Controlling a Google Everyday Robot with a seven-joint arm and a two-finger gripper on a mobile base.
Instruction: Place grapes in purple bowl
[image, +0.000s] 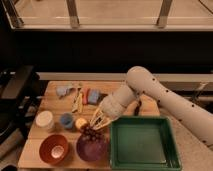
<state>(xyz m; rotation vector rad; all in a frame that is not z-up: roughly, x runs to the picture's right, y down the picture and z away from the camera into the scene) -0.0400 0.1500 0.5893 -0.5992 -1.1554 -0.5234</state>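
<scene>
My gripper (96, 123) hangs from the white arm, which reaches in from the right, and points down-left over the wooden table. It is shut on the grapes (90, 133), a small dark red bunch hanging just below the fingertips. The grapes are over the back rim of the purple bowl (93, 150), which stands at the table's front edge. I cannot tell whether the bunch touches the bowl.
An orange-red bowl (54, 149) holding a small white object stands left of the purple bowl. A green tray (142, 144) lies to its right. A small blue cup (66, 120), a white cup (44, 121) and an orange fruit (80, 123) stand behind. Utensils and a blue sponge (94, 96) lie at the back.
</scene>
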